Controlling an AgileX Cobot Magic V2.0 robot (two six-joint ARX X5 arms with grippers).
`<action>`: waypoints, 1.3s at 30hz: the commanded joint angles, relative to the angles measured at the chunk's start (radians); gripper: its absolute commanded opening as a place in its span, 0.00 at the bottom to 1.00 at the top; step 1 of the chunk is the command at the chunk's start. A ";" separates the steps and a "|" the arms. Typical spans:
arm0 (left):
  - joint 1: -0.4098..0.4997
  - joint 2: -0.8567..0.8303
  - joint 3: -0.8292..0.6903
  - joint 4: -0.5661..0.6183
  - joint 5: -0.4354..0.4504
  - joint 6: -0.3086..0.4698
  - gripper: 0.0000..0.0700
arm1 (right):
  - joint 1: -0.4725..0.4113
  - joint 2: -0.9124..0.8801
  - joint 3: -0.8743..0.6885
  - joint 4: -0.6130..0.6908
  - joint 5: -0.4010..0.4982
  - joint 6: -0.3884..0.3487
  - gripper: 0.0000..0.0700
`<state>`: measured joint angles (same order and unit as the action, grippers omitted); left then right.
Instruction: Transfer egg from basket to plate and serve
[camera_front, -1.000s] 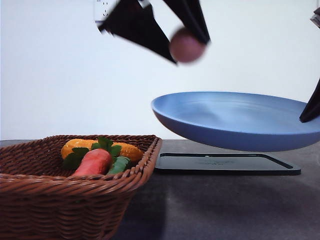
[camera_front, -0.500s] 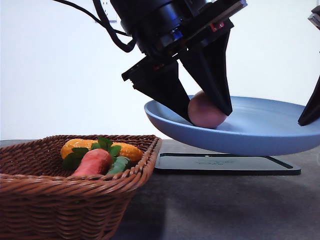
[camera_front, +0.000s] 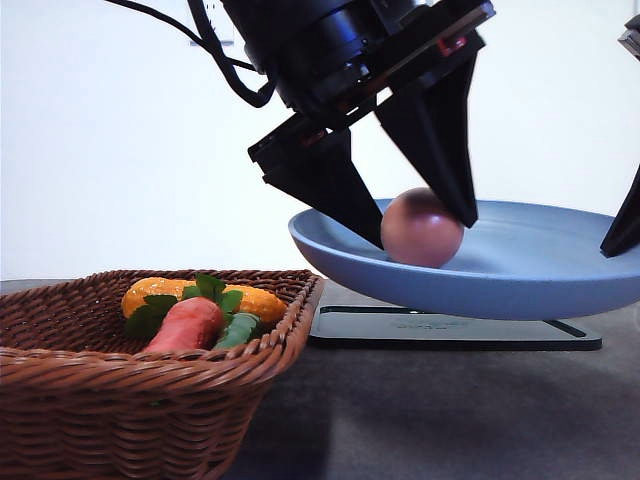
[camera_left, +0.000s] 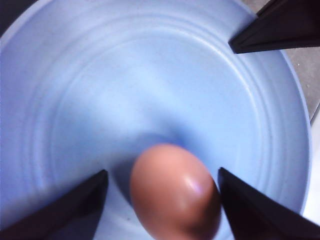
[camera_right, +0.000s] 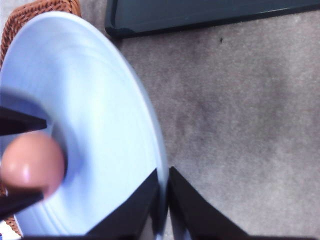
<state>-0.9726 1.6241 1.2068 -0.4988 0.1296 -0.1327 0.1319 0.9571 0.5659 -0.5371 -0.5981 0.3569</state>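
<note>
The pinkish-brown egg (camera_front: 420, 228) (camera_left: 175, 195) (camera_right: 31, 165) lies in the light blue plate (camera_front: 520, 270) (camera_left: 150, 75) (camera_right: 110, 125), near its left side. My left gripper (camera_front: 425, 233) (camera_left: 162, 172) straddles the egg and is open: one finger stands clear of it and the other is right at its side. The plate hangs in the air in front of the black tray (camera_front: 450, 328). My right gripper (camera_right: 164, 172) is shut on the plate's right rim, and one of its fingers (camera_front: 625, 215) shows at the right edge of the front view. The brown wicker basket (camera_front: 150, 370) sits at front left.
In the basket lie an orange-red carrot (camera_front: 188, 325) with green leaves and a yellow-orange corn-like piece (camera_front: 250, 298). The black tray (camera_right: 200, 15) rests on the grey tabletop (camera_right: 240, 115) behind the plate. Open tabletop lies in front of the tray.
My left gripper came down with the egg from above into the plate. Its fingers have since spread, and the egg now rests on the plate. The plate dropped slightly.
</note>
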 joint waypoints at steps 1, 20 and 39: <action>-0.007 0.017 0.028 -0.009 0.000 0.015 0.71 | 0.001 0.028 0.013 0.008 -0.016 0.011 0.00; 0.167 -0.483 0.034 -0.096 -0.001 0.020 0.71 | -0.117 0.528 0.360 0.019 -0.116 -0.079 0.00; 0.260 -0.729 0.034 -0.244 -0.176 0.039 0.71 | -0.135 1.018 0.786 0.009 0.025 -0.076 0.00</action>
<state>-0.7071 0.8898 1.2221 -0.7472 -0.0415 -0.1104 -0.0048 1.9545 1.3242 -0.5282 -0.5641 0.2844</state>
